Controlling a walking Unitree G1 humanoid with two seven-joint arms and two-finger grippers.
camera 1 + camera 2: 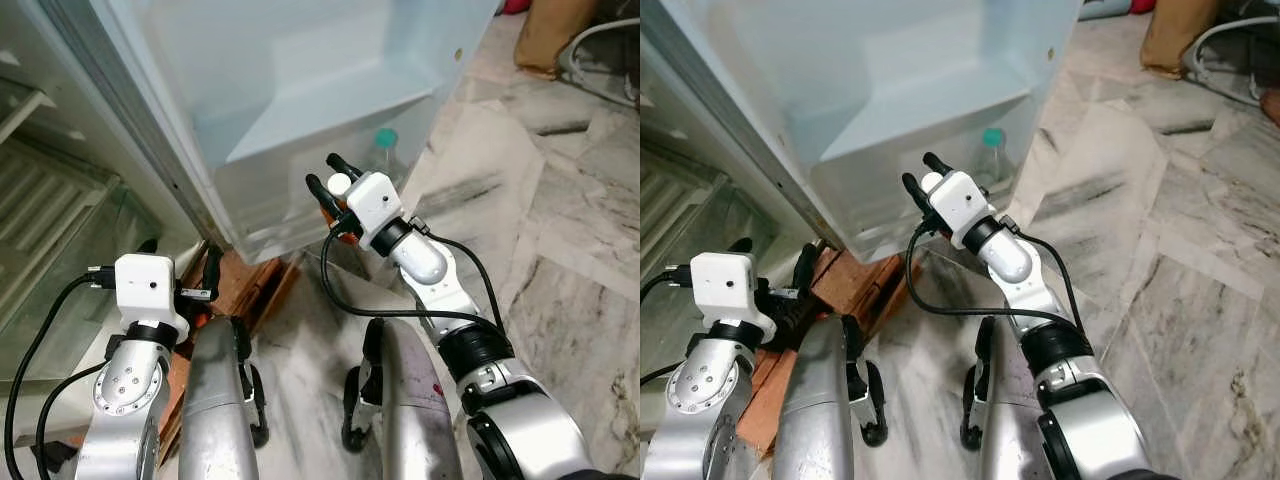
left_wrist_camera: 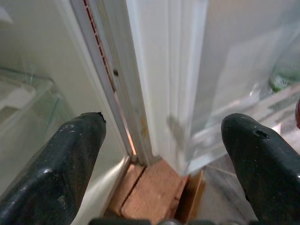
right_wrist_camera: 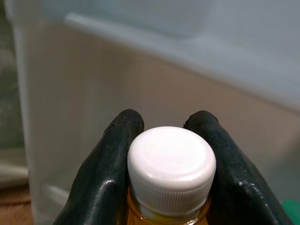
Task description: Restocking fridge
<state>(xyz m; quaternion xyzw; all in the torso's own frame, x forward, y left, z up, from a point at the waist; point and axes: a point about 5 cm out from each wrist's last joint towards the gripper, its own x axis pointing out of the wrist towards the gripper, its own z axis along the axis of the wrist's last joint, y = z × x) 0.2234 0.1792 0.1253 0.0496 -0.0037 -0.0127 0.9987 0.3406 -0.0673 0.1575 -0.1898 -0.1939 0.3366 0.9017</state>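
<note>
A bottle with a white cap is sitting pinched between the two black fingers of the right gripper, amber liquid showing just under the cap. The gripper is clamping the bottle at its neck and holding it up just in front of the bottom bin of the open fridge door — the bottle is outside the bin, near its translucent front wall.

Inside that bin a clear bottle with a green cap is standing upright towards the door's outer edge. The shelf above is looking bare from here.

The left gripper is hanging low beside the fridge's hinge side, its fingers spread wide apart around nothing — pointing at the corner where the door meets the cabinet. Under that corner, reddish-brown wooden boards are lying on the marble floor. To the far left, glass shelves are showing inside the fridge cabinet.
</note>
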